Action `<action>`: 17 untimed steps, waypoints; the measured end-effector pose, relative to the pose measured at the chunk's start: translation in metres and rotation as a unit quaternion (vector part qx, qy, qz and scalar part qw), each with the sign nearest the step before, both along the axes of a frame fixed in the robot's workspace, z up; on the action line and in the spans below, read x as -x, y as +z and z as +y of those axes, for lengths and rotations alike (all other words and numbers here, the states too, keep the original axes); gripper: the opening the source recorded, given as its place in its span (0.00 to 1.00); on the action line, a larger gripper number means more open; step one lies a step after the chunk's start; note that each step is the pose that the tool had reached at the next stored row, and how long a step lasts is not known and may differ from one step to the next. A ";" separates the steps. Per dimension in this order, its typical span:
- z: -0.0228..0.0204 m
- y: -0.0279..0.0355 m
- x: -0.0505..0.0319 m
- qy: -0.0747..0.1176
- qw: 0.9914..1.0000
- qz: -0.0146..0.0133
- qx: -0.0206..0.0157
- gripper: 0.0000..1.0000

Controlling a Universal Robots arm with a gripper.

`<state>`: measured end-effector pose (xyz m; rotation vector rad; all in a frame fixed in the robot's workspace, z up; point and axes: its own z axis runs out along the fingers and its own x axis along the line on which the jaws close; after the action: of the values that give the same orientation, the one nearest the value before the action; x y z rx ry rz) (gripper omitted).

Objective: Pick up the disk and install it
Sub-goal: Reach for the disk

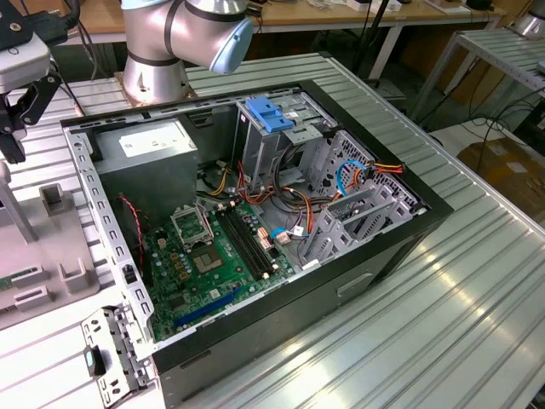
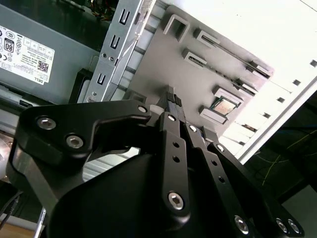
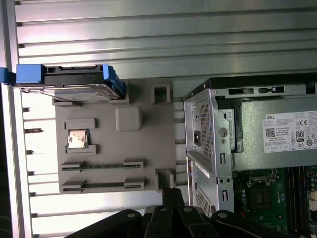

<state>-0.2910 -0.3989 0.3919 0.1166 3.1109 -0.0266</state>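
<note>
Ribbed aluminium bench (image 1: 477,290) catching bright glare, wooden-topped desks (image 1: 341,13) behind, second slatted metal table (image 1: 502,47) at the exterior view's right, cardboard box (image 1: 511,166) on the floor (image 1: 447,132)

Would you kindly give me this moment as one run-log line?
pincer: shut, empty, near grey tray | disk: resting at tray's edge, not grasped | computer case: open

Silver arm (image 1: 162,38), pale-blue joint cap (image 1: 232,44); matte black tool (image 2: 172,96), linked bars (image 2: 174,148), silver hex screws (image 2: 176,200)
</note>
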 end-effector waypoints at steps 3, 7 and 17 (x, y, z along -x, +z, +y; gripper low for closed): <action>0.0000 -0.0001 0.0014 0.000 1.000 0.000 0.000 0.11; 0.0000 -0.0004 0.0051 0.000 1.000 0.000 0.000 0.11; 0.0000 -0.0015 0.0054 0.000 1.000 0.019 -0.002 0.11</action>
<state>-0.2964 -0.3989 0.3904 0.1178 3.1491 -0.0238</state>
